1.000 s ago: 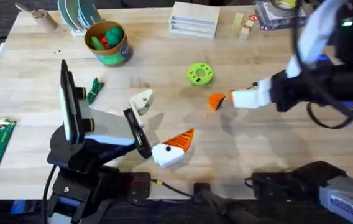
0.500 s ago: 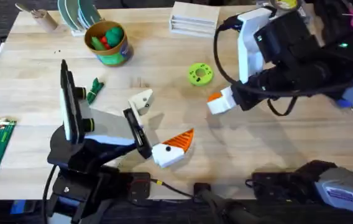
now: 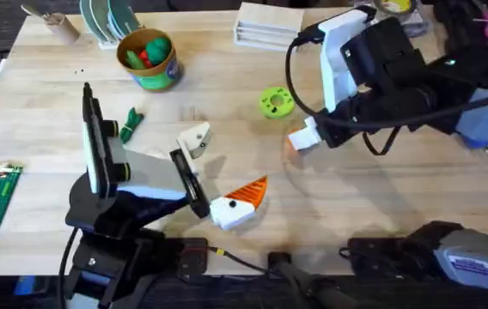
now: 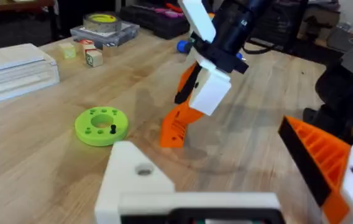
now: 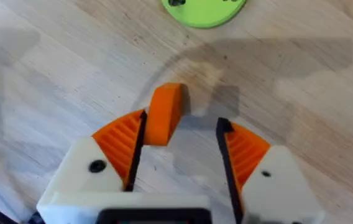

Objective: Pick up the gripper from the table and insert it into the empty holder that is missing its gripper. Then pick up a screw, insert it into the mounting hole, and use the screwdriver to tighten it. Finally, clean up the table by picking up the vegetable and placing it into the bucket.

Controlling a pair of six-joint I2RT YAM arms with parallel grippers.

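i'm at step one: right gripper (image 5: 179, 146) spread wide around the gripper (image 5: 164, 112) mid-tabletop, gripping nothing; holder (image 3: 196, 139), screw, vegetable (image 3: 131, 122) untouched.

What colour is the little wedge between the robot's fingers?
Orange. The gripper shows best in the right wrist view, on the table.

The table (image 5: 52, 81) was light wood with lines of grain, smooth and a little shiny. The small gripper (image 5: 164, 112) looked like smooth orange plastic, not shiny. The right gripper (image 5: 179, 155) had white plastic blocks and bumpy orange pads (image 5: 117, 140).
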